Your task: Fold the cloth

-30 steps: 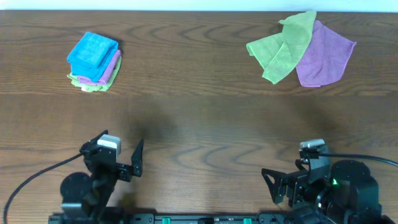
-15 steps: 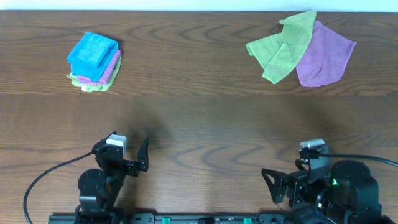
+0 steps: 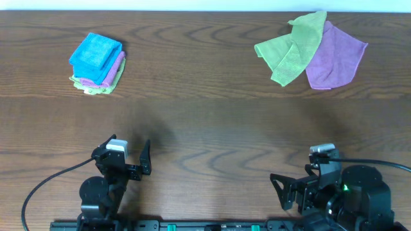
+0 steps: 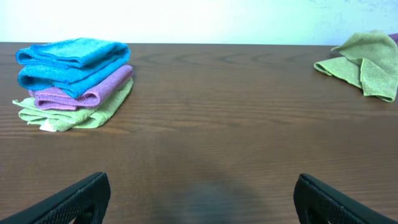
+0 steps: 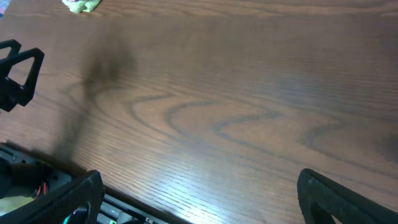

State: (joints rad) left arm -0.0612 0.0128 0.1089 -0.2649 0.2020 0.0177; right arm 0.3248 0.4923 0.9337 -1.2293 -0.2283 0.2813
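Observation:
The cloth (image 3: pixel 95 52) is bright sky-blue and lies folded on top of a small stack at the back left; in the left wrist view the cloth (image 4: pixel 71 59) is far ahead on the left. My left gripper (image 3: pixel 122 155) sits near the front edge, well short of the stack, and is open over bare wood (image 4: pixel 200 186). At the front right, my right gripper (image 3: pixel 280 192) is open too, with only tabletop between its fingers (image 5: pixel 196 180).
Beneath the blue cloth lie a folded purple cloth (image 4: pixel 84 93) and a folded lime-green cloth (image 4: pixel 71 115). At the back right, a loose lime-green cloth (image 3: pixel 289 48) overlaps a loose purple cloth (image 3: pixel 335 58). The left arm's finger (image 5: pixel 18 68) shows in the right wrist view.
The left arm has shifted a little near the front edge, turning more upright, its gripper still open. The right arm and the cloths have not moved.

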